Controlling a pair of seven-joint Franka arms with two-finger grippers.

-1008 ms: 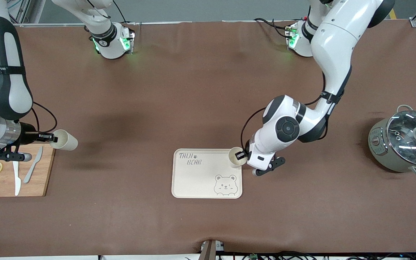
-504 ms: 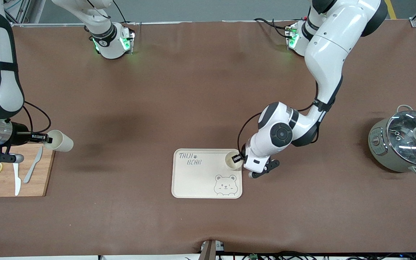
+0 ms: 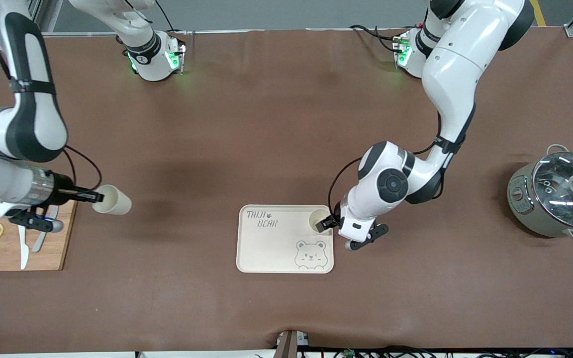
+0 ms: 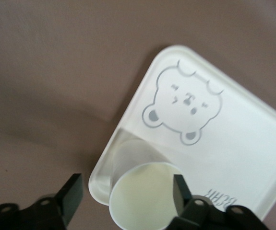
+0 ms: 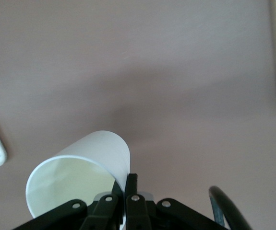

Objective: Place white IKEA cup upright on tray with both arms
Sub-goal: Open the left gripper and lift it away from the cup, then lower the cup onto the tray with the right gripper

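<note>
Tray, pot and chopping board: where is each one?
tray [image 3: 271, 248]: front view, on its bare middle.
pot [image 3: 527, 209]: front view, on its grey side wall.
chopping board [image 3: 52, 253]: front view, on bare wood.

High front camera and left wrist share tray [image 3: 266, 248].

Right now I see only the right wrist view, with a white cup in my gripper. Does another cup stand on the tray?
Observer: Yes. The cup on the tray stands upright in the corner of the tray that is farther from the front camera, toward the left arm's end.
Operator: Does the left gripper hold it?
Observer: No. The left gripper is open, with one finger on each side of it.
Operator: Where is my gripper?
Observer: The right gripper, shut on the rim of the held cup, is over the table between the cutting board and the tray. That cup is tipped onto its side.
</note>
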